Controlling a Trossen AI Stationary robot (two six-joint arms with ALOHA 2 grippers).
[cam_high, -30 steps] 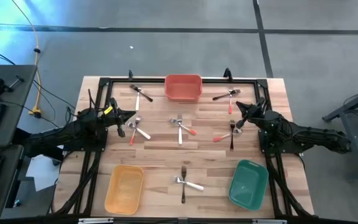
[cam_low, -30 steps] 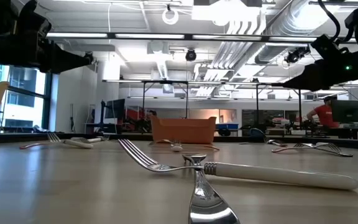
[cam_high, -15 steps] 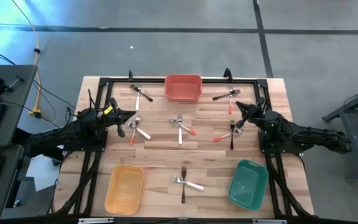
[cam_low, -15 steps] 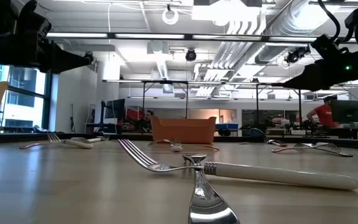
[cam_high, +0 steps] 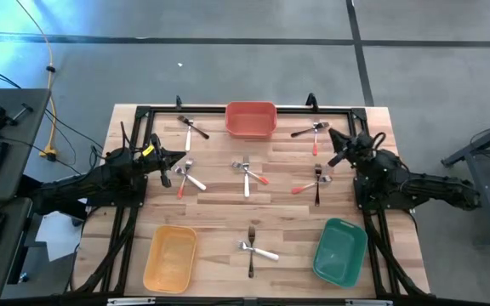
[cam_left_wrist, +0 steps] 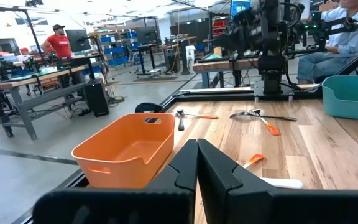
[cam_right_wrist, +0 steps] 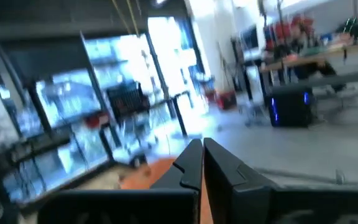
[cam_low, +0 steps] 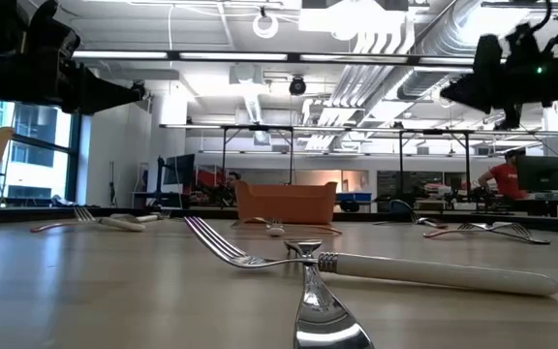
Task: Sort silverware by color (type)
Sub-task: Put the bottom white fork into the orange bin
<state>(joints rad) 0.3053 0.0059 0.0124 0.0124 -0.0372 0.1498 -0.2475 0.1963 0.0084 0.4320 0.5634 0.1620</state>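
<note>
Small forks and spoons with metal heads and black, white or red handles lie flat on the wooden table in several loose groups: at the far left, left of centre, in the centre, at the far right, right of centre and near the front. A white-handled fork crosses another fork close to the low camera. My left gripper is shut and empty, held above the left-of-centre group. My right gripper is shut and empty, raised over the table's right side.
A red bin stands at the middle of the far edge. The yellow bin sits near-left and the green bin near-right. A black frame runs around the table. A person is in the room beyond.
My right gripper has risen and moved toward the far edge, tipping upward so that its wrist view now looks into the room instead of down at the table. It stays shut. The silverware has not moved.
</note>
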